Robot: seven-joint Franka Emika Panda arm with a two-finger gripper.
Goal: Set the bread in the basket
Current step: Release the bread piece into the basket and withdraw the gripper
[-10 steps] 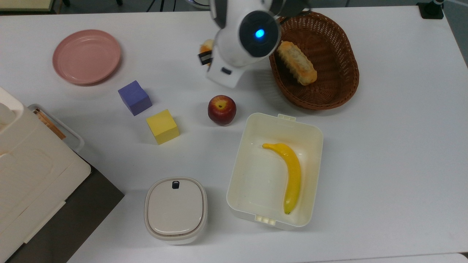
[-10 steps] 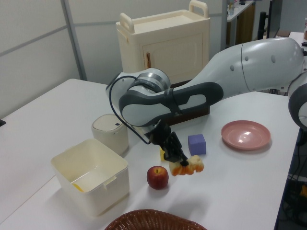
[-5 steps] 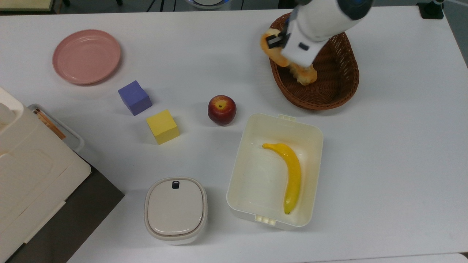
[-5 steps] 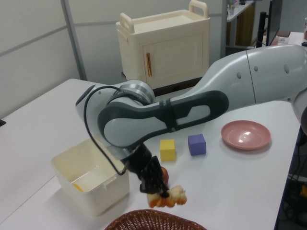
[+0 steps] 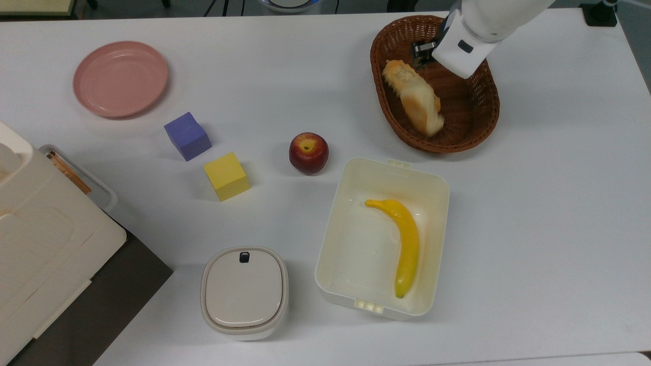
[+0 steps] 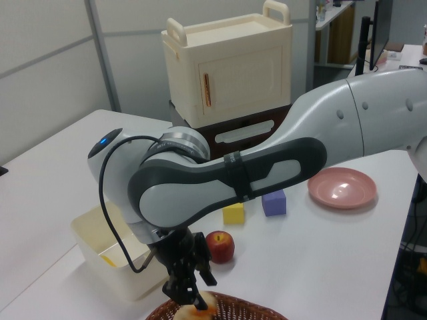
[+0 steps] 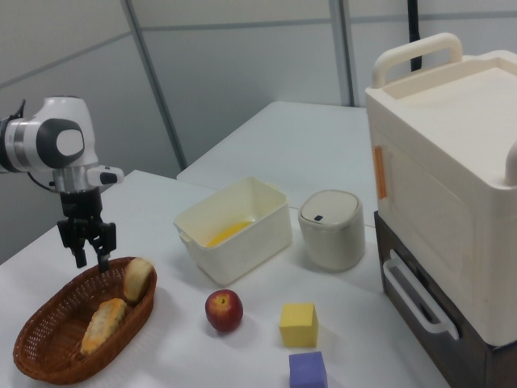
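While the white worktop (image 5: 534, 203) carries every item, the cream box (image 5: 335, 223) sits near the middle in the top view and holds a banana (image 5: 407, 239). The brown wicker basket (image 5: 483, 117) stands beyond the box, toward the top view's far right. Inside it lies a long ridged loaf (image 5: 399, 76). The bread (image 5: 424, 109), pale with an orange-brown crust, rests in the basket against the loaf's near end, tilted up by the rim in the right view. My jaws hang parted and empty above the basket's far end, clear of the bread.
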